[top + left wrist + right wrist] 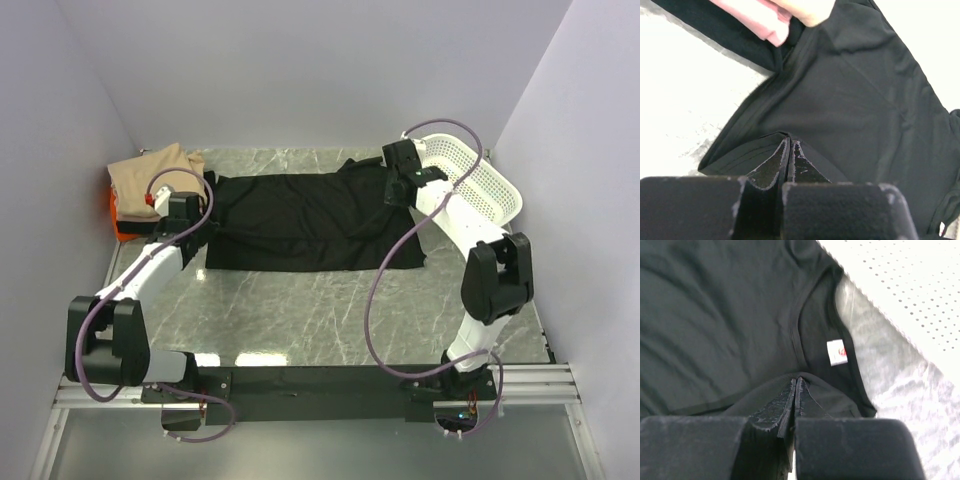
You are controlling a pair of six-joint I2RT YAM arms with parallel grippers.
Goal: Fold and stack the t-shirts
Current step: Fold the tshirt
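The black t-shirt (300,220) is held up by both grippers just beside the white basket (480,180). It is looking light, soft and limp, so I judge its edges are giving the best hold. The right gripper (796,380) is pinching the collar (795,335) next to the basket. The left gripper (789,142) is pinching the hem (735,155) at the end far from it.

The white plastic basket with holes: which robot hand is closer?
Right. The right gripper pinches the plain black t-shirt's collar end beside the white perforated plastic basket; the left gripper pinches its opposite end, far away by the folded tan shirt.
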